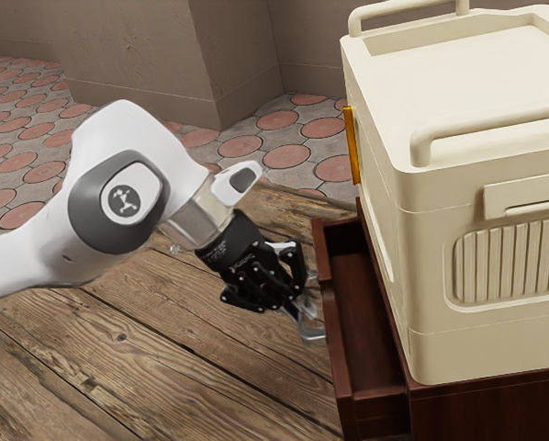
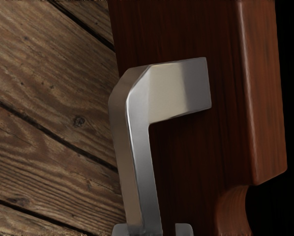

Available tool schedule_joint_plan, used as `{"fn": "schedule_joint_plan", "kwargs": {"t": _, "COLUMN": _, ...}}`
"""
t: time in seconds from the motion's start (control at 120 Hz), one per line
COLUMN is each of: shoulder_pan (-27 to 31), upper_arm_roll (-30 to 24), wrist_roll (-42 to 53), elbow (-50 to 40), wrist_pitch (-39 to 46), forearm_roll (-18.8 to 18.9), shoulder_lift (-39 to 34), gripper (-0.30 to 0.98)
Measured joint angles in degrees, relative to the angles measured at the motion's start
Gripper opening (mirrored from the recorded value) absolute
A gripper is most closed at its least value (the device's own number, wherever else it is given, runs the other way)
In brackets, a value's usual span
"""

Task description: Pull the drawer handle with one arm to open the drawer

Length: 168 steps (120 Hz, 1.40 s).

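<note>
In the exterior view my black gripper (image 1: 304, 304) is at the front of the dark red-brown drawer (image 1: 366, 322), which stands partly pulled out with its inside showing. The silver handle (image 1: 312, 337) is on the drawer's front, at my fingers. Seen from the wrist, the handle (image 2: 140, 147) runs down between two grey fingertips, and my gripper (image 2: 152, 229) is open around it. One fingertip is against or beside the bar's outer side; a narrow gap separates the bar from the other, on the drawer-front (image 2: 186, 157) side.
A large cream box (image 1: 440, 211) with rounded rails rests on top of the drawer's cabinet (image 1: 495, 409). Wooden planks (image 1: 164, 358) lie under the arm, and brown walls (image 1: 164, 55) stand behind.
</note>
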Motion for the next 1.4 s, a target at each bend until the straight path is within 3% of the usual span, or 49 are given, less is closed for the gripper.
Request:
{"fn": "schedule_joint_plan", "kwargs": {"t": 0.775, "shoulder_pan": 0.3, "upper_arm_roll": 5.3, "wrist_roll": 0.2, "elbow": -10.2, "wrist_pitch": -0.2, "forearm_roll": 2.1, "shoulder_lift": -10.6, "gripper": -0.05}}
{"fn": "schedule_joint_plan", "kwargs": {"t": 1.233, "shoulder_pan": 4.5, "upper_arm_roll": 6.2, "wrist_roll": 0.5, "elbow": -15.0, "wrist_pitch": -1.5, "forearm_roll": 3.6, "shoulder_lift": -17.6, "gripper": -0.04}}
{"fn": "schedule_joint_plan", "kwargs": {"t": 1.4, "shoulder_pan": 5.0, "upper_arm_roll": 10.1, "wrist_roll": 0.8, "elbow": -11.4, "wrist_pitch": -5.5, "forearm_roll": 4.6, "shoulder_lift": -20.5, "gripper": 0.28}}
